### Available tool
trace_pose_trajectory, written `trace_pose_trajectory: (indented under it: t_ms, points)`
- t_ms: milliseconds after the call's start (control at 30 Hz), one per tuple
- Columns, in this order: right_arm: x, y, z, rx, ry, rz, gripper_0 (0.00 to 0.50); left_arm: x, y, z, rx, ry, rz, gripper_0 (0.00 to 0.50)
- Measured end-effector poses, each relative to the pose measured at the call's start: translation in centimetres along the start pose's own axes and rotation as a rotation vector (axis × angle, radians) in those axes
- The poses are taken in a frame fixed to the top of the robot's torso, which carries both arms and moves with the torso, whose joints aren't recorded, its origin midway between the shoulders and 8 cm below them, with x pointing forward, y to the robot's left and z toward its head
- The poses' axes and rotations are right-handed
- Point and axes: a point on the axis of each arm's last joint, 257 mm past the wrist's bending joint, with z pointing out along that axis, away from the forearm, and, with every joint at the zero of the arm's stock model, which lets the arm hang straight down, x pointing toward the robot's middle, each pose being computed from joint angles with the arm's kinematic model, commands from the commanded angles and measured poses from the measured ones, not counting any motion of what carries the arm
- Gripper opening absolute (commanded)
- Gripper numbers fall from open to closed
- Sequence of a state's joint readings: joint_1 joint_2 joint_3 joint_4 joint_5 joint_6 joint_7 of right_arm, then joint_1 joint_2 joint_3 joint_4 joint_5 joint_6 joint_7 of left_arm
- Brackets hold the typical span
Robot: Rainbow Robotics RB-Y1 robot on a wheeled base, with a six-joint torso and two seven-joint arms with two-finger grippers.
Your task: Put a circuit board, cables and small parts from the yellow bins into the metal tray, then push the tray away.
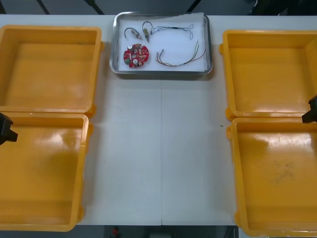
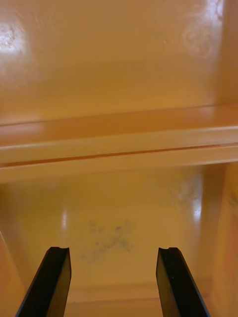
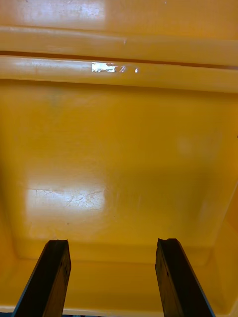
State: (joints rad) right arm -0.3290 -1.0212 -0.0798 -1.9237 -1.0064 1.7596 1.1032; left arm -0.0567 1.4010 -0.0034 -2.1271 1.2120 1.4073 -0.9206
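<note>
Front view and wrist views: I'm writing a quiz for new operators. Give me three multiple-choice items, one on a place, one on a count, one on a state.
1. Where does the metal tray sit?
A. at the far side of the table, between the far yellow bins
B. inside a near bin
C. at the table's near edge

2. How many yellow bins are there?
A. two
B. four
C. six

3. How are the left gripper and right gripper?
A. both open, over the near bins
B. both shut on cables
C. one open, one shut on a board

Answers:
1 A, the tray lies far out, between the two far bins.
2 B, two stand at each side.
3 A, in each wrist view the fingers stand apart with nothing between them.
</note>
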Motion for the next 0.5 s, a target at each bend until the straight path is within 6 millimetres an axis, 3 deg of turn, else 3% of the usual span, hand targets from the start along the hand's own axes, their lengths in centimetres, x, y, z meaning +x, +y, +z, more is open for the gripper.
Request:
trace_pose_trajectory:
  t_ms: [233, 500]
  points:
    - [1.4, -0.4, 1.0, 0.002, 0.033, 0.011, 0.5, 0.0, 0.0, 0.0, 0.0, 0.0, 0.0, 0.5]
    - [1.7, 0.1, 1.3, -0.014, 0.039, 0.013, 0.5, 0.0, 0.0, 0.0, 0.0, 0.0, 0.0, 0.5]
